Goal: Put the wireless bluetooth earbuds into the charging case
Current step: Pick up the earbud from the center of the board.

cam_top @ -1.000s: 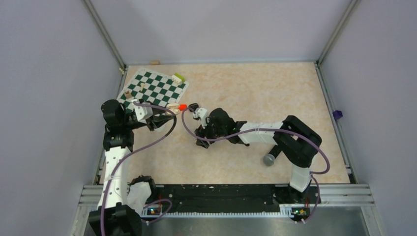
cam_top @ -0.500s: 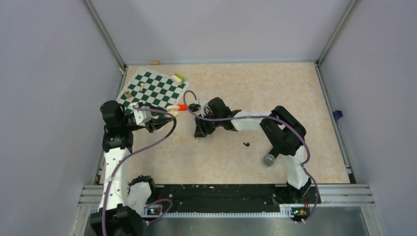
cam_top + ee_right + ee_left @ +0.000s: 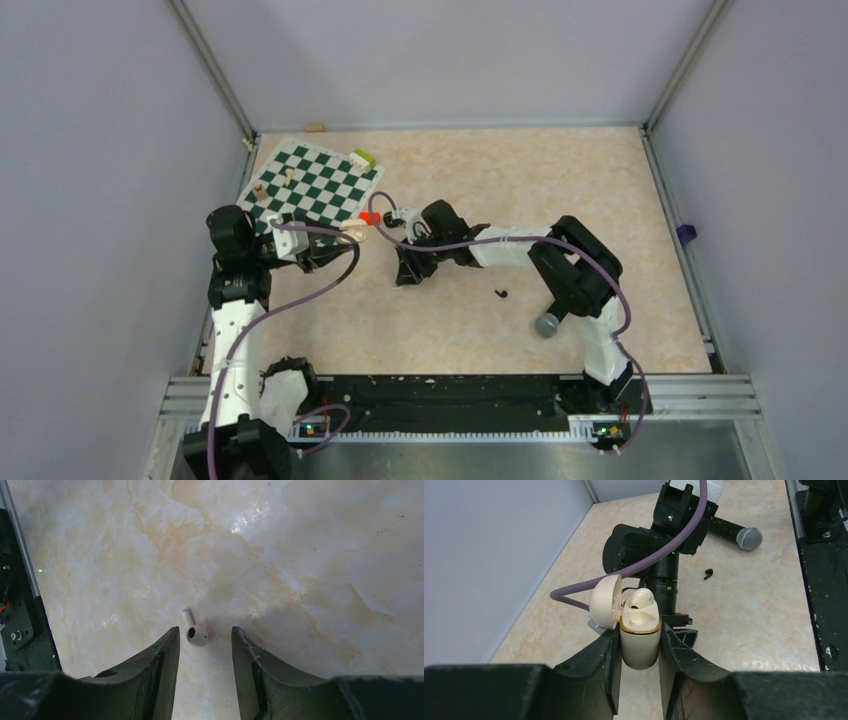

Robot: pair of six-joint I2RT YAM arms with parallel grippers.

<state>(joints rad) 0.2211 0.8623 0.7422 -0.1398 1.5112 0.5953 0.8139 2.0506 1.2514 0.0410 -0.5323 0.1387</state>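
My left gripper (image 3: 640,632) is shut on a cream-white charging case (image 3: 639,640) with a gold rim. Its lid (image 3: 605,601) stands open to the left, and one white earbud (image 3: 642,598) sits in it. In the top view the case (image 3: 350,229) is held beside the chessboard's near corner. My right gripper (image 3: 205,632) is open, pointing down at the table, with a loose white earbud (image 3: 196,634) lying between its fingertips, untouched. A tiny black earbud-shaped piece (image 3: 501,293) lies on the table to the right; it also shows in the left wrist view (image 3: 709,573). A black case lies beside the orange-red block.
A green-and-white chessboard (image 3: 310,180) with a few pieces and a yellow-green block (image 3: 362,157) lies at the back left. A small orange-red block (image 3: 369,217) sits by its corner. A black microphone with a grey head (image 3: 548,323) lies near the right arm's base.
My right gripper has sunk slightly over the white earbud, its fingers closing. My left gripper has stayed in place with the case.
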